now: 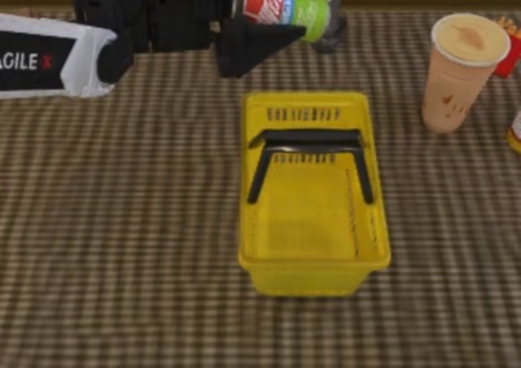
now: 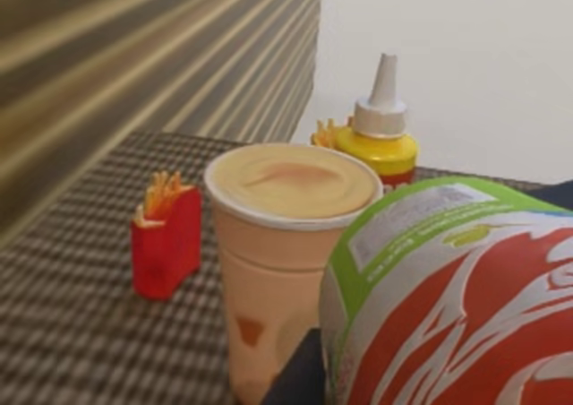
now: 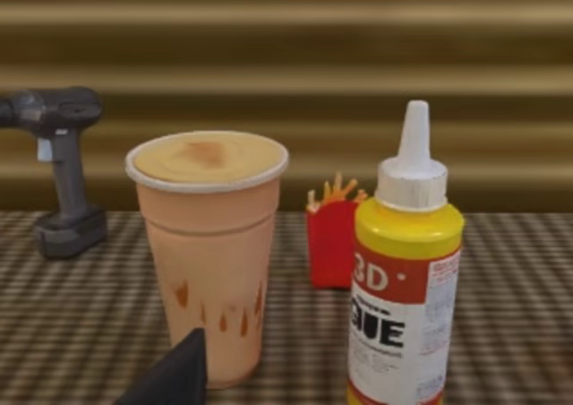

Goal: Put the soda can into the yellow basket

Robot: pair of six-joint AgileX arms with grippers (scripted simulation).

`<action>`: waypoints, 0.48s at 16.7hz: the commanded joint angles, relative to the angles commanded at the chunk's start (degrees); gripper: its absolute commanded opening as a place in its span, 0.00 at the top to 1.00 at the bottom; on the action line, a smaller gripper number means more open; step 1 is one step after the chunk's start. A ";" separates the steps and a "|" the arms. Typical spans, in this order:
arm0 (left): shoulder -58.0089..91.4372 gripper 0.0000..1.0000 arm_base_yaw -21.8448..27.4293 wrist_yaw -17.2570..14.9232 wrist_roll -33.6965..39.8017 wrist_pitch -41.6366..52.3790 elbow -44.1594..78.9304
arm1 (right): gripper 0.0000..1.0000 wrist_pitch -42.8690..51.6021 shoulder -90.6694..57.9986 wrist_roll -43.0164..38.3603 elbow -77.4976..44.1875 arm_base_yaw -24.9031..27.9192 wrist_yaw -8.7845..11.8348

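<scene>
The soda can (image 1: 285, 6), with a red band and a lime-green end, lies on its side in the air at the table's far edge. My left gripper (image 1: 248, 14) is shut on it. In the left wrist view the can (image 2: 448, 306) fills the near corner, with a dark fingertip (image 2: 300, 374) against its side. The yellow basket (image 1: 313, 197) stands on the table's middle, nearer than the can, with its black handles (image 1: 309, 144) folded across it. My right arm is outside the top view. One dark fingertip (image 3: 183, 369) of its gripper shows, with nothing held.
A tall tan cup (image 1: 464, 71) stands at the far right. Beside it are a red fries box (image 1: 511, 46) and a yellow glue bottle (image 1: 515, 132). A grey drill (image 1: 330, 18) stands just behind the can. A checked cloth covers the table (image 1: 122, 246).
</scene>
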State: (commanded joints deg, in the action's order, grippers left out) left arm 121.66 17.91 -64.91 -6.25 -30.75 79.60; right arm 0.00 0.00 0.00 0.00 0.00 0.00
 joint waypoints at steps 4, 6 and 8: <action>-3.27 1.00 0.76 -6.76 3.27 -9.70 -5.05 | 0.00 0.00 0.00 0.00 0.00 0.00 0.00; -3.72 1.00 0.86 -7.65 3.69 -10.87 -5.71 | 0.00 0.00 0.00 0.00 0.00 0.00 0.00; -3.72 1.00 0.86 -7.65 3.69 -10.87 -5.71 | 0.00 0.00 0.00 0.00 0.00 0.00 0.00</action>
State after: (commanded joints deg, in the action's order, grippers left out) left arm 117.95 18.77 -72.56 -2.56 -41.63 73.89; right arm 0.00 0.00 0.00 0.00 0.00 0.00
